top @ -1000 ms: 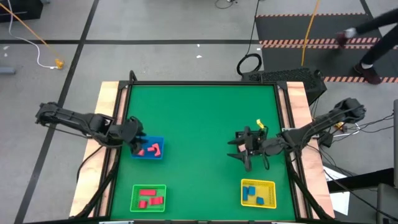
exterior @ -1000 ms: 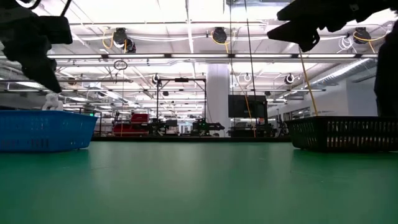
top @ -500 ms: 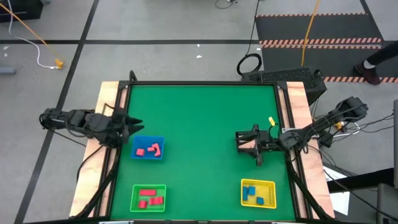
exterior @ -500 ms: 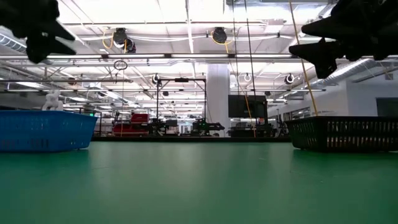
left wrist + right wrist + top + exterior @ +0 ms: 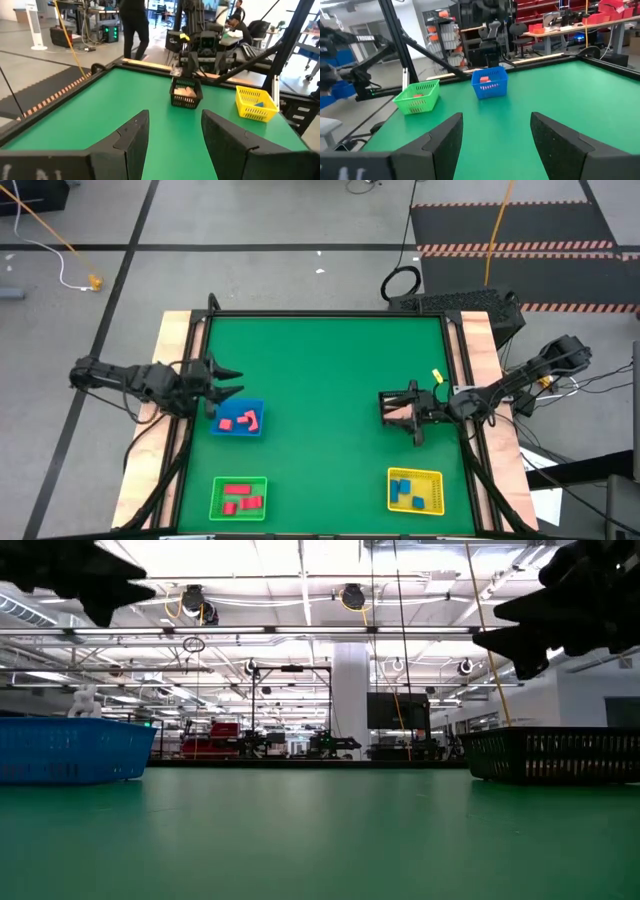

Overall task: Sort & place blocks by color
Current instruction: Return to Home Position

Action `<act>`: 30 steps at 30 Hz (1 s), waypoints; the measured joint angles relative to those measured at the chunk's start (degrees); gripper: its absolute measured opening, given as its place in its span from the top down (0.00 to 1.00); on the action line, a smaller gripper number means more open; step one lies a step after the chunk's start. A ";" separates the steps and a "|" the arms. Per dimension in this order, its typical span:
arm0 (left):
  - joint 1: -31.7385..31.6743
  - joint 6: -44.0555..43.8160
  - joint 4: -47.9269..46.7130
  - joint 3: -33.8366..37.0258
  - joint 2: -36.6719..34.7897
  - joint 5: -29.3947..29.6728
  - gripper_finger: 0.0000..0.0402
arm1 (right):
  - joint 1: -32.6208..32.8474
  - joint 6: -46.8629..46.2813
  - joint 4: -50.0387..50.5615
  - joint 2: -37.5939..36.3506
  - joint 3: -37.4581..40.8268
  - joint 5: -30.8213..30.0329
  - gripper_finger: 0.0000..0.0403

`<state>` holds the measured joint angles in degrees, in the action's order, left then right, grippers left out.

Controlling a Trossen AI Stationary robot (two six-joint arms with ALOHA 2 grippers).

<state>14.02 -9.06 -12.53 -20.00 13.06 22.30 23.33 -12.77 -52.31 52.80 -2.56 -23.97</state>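
Note:
All blocks lie in trays. Salmon-pink pieces [image 5: 240,420] sit in the blue tray [image 5: 256,428], red ones [image 5: 238,496] in the green tray [image 5: 216,510], blue ones [image 5: 408,492] in the yellow tray [image 5: 436,502]. Tan pieces [image 5: 186,92] lie in the black tray [image 5: 186,100]. My left gripper [image 5: 232,380] hovers open and level just beyond the blue tray's far-left corner. My right gripper [image 5: 383,408] hangs open and level above the black tray, which it mostly hides in the high view.
The green mat [image 5: 320,370] is bare through its middle and far half. The four trays stand in the near half, two on each side. Wooden rails [image 5: 175,340] edge the table left and right. People stand in the room beyond the table.
My left gripper rose from over the blue tray, tipped from pointing down to level, and drew back toward the left edge, then eased forward again. My right gripper sank slightly over the black tray, tipped level, and pulled slightly toward the right edge.

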 joint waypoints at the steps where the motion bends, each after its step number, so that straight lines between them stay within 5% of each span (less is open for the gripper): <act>1: 0.00 -0.12 1.32 1.41 -0.01 -0.02 0.55 | 0.00 0.00 0.02 -0.03 0.10 0.00 0.44; 17: 0.00 0.50 23.43 18.01 -0.02 -4.62 0.55 | 0.00 -0.92 0.72 0.02 0.30 0.02 0.44; 30: 0.00 2.75 26.15 19.45 0.05 -4.87 0.55 | 0.02 -1.57 2.04 0.03 0.34 0.22 0.44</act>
<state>14.02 -6.32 13.62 -0.56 13.10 17.43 23.35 -14.33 -50.27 52.83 -2.22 -23.75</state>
